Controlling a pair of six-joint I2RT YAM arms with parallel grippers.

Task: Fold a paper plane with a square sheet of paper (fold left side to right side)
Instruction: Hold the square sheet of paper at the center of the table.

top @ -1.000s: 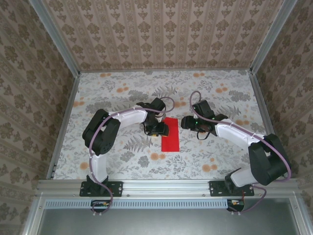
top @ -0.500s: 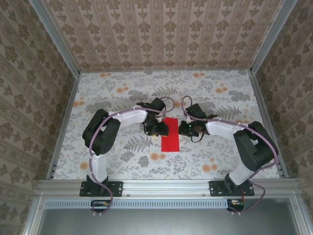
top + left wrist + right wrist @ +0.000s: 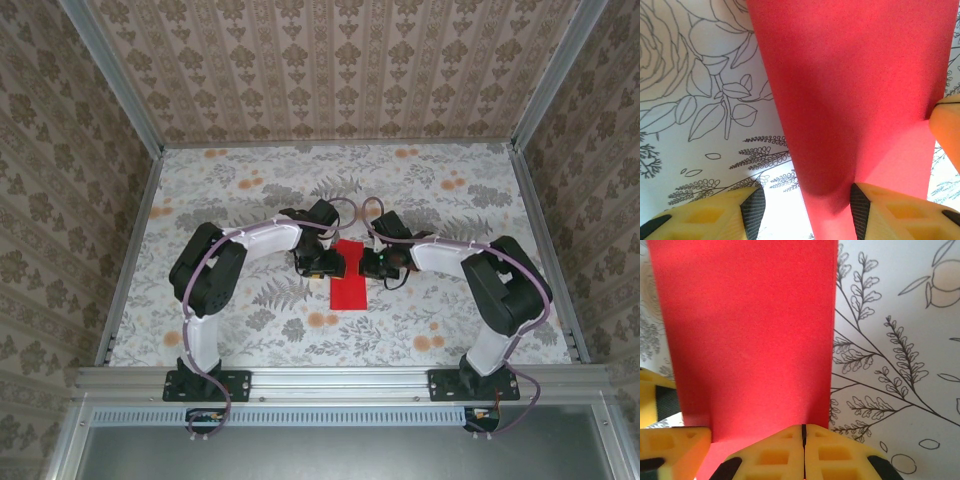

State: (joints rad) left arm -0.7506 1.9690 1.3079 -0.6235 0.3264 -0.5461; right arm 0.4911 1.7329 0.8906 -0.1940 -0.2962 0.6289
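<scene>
Two arms reach in from the near edge of the counter (image 3: 240, 190) and bend toward each other at its middle. The square sheet of paper (image 3: 349, 288) lies flat there as a narrow red rectangle. Its long axis runs from the near edge toward the far edge, and the near end leans slightly toward the left edge. The near half lies bare on the floral cloth.

Farther along, the left hand (image 3: 322, 264) sits at the sheet's left long edge. Its fingers (image 3: 895, 212) are spread wide, one on the red surface and the other on the cloth just beside it. The right hand (image 3: 374, 265) sits opposite at the right long edge. Its fingers (image 3: 835, 457) are pressed together with no gap, and their tips touch the red paper. I cannot tell whether any paper is caught between them. Beyond both hands, the sheet's far end points toward the far edge.
</scene>
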